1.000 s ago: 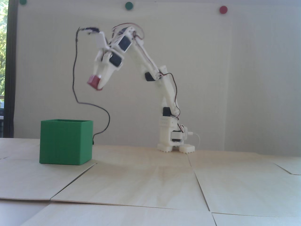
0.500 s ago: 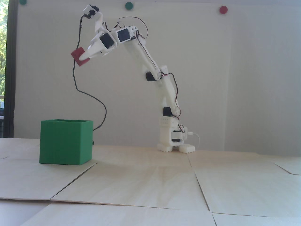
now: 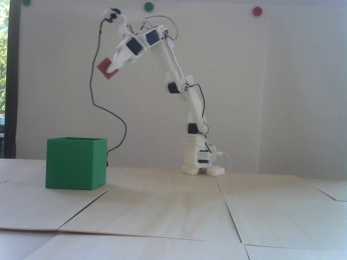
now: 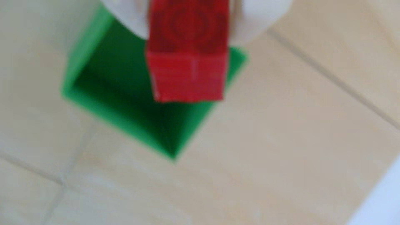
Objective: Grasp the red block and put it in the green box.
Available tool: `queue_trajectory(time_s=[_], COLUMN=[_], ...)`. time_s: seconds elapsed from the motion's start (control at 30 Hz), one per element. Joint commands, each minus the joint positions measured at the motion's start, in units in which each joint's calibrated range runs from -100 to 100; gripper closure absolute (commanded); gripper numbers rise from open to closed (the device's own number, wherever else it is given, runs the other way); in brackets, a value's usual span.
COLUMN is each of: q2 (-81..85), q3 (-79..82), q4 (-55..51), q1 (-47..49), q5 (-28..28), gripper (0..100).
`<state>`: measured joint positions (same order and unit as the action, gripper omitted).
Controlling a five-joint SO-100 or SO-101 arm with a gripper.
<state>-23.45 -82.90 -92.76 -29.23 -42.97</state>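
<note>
- Since the wrist view sits closest to the work, we start there: the red block (image 4: 187, 65) fills the top centre, pinched between the two white fingers (image 4: 127, 19) of the gripper (image 4: 187, 26), which is closed on it.
- Just beyond the block in that view we look down into the open top of the green box (image 4: 91, 49); the block overlaps the far right part of the opening, though the picture is blurred.
- In the fixed view, nearest us lies the wooden table (image 3: 173, 211), with the green box (image 3: 73, 165) standing on it at the left.
- Farther back, the arm (image 3: 189, 108) holds the red block (image 3: 106, 67) high in the air, well above the box and off to the right of its rim.
- We judge the carry step is in hand: the grasp is done, the drop is not.
- Next, we think, the gripper (image 3: 109, 71) must travel left and lower over the opening before it lets go.
</note>
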Motion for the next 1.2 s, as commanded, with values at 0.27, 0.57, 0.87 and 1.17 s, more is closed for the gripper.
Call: queue_trajectory(time_s=[0.27,0.57,0.87,1.17], q2=[4.6,5.6,15.8,25.5], q3=[-5.9,0.5,32.3,62.0], q4=[-3.9,-3.2,17.6,44.3], q1=[1.3,0.8,-1.6,-3.1], q5=[0.4,-0.1,-2.2,-2.2], gripper=[97,97,97,97])
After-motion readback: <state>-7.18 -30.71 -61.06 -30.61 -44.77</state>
